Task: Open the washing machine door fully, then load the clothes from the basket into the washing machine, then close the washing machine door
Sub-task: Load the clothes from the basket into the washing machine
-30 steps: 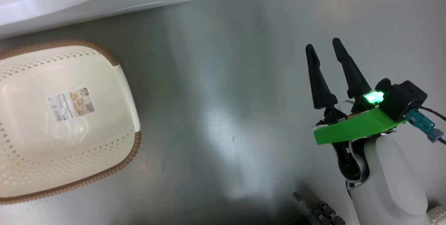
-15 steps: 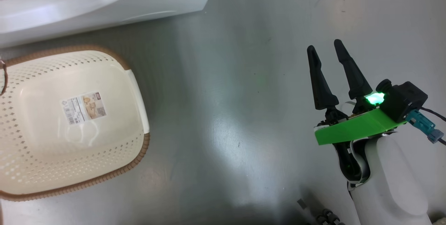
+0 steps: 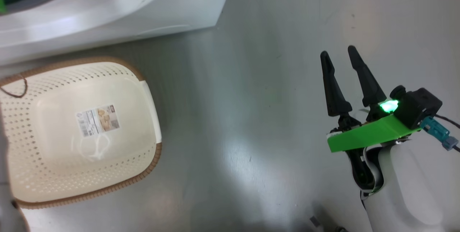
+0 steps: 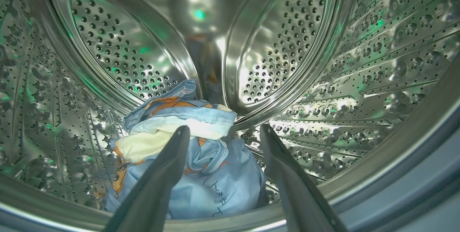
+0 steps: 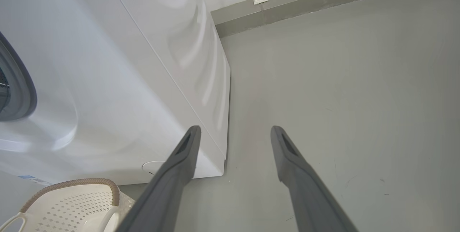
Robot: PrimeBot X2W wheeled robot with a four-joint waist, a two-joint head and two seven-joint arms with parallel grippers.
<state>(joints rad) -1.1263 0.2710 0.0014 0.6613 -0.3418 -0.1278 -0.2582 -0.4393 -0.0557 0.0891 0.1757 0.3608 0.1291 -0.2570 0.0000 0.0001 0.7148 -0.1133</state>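
Head camera shifted. We list: basket (image 3: 143,171) empty, frame left; clothes (image 4: 201,169) inside washing machine (image 4: 118,52), lower centre; left end effector (image 4: 223,128), right end effector (image 3: 337,50) both released. Loading seems done; next, withdraw, shut door.

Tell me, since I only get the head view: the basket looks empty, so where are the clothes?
Observer: In the left wrist view the clothes lie in a heap at the bottom of the steel drum.
Operator: Is anything gripping them?
Observer: No. The left gripper is open, its fingers spread in front of the heap. I cannot tell whether they touch the cloth.
Operator: What does the other wrist camera add?
Observer: A small round flap low on the white front of the washing machine, near the brown rim of the basket.
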